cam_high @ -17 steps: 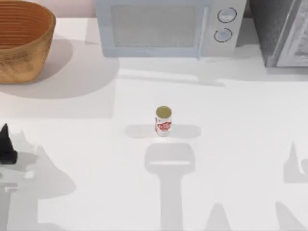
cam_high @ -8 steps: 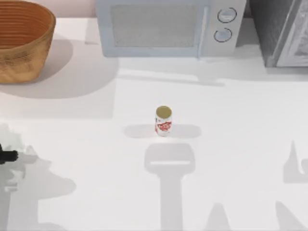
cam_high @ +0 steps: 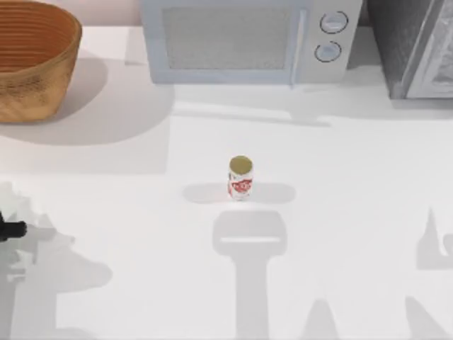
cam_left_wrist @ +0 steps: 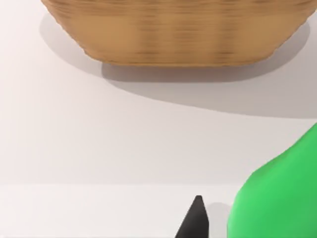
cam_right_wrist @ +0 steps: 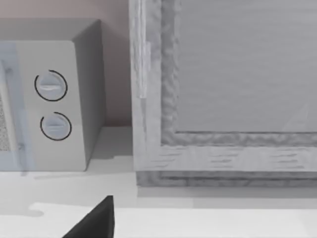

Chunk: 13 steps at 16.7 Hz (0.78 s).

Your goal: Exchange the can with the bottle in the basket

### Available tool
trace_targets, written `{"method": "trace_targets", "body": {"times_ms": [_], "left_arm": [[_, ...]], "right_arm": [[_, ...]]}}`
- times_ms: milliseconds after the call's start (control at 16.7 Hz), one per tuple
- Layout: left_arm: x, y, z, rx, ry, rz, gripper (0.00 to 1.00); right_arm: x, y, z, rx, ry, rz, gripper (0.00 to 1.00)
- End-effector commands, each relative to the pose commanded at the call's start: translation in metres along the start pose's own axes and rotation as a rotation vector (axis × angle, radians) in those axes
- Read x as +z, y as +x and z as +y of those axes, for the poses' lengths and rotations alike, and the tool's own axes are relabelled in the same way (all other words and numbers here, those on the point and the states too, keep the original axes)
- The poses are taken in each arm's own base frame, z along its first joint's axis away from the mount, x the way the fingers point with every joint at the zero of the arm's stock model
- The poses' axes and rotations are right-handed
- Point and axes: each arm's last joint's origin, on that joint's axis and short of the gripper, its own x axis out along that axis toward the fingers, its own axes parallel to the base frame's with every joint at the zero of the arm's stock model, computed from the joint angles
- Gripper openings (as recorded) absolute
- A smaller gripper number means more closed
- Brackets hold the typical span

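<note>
The can (cam_high: 241, 178) stands upright in the middle of the table, white with red print and a tan top. The wicker basket (cam_high: 32, 60) sits at the back left corner; in the left wrist view its wall (cam_left_wrist: 173, 34) is straight ahead. The green bottle (cam_left_wrist: 280, 196) is outside the basket, held in my left gripper (cam_left_wrist: 196, 218). In the top view my left gripper (cam_high: 10, 230) pokes in at the left edge, well short of the basket. My right gripper (cam_right_wrist: 94, 220) faces the back right of the table.
A white microwave (cam_high: 248, 39) with two round dials stands along the back, also in the right wrist view (cam_right_wrist: 49, 104). A grey cabinet (cam_high: 417, 46) fills the back right corner. Arm shadows lie across the white table's front.
My left gripper has drawn back toward the left edge; a second ago a taller black tip showed there. The can and the basket have not moved.
</note>
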Motion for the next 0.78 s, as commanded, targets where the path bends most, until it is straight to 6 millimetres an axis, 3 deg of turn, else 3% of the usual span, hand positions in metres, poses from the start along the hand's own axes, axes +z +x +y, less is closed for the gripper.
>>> {"method": "trace_targets", "body": {"times_ms": [240, 420, 600, 780], "left_arm": [[0.006, 0.005, 0.006, 0.026, 0.004, -0.015, 0.00], [0.030, 0.024, 0.027, 0.109, 0.018, -0.069, 0.00], [0.075, 0.046, 0.056, 0.200, 0.032, -0.122, 0.00], [0.139, 0.064, 0.078, 0.247, 0.036, -0.144, 0.00]], "right_arm": [[0.000, 0.000, 0.000, 0.000, 0.000, 0.000, 1.00], [0.000, 0.000, 0.000, 0.000, 0.000, 0.000, 1.00], [0.000, 0.000, 0.000, 0.000, 0.000, 0.000, 1.00], [0.000, 0.000, 0.000, 0.000, 0.000, 0.000, 1.00]]}}
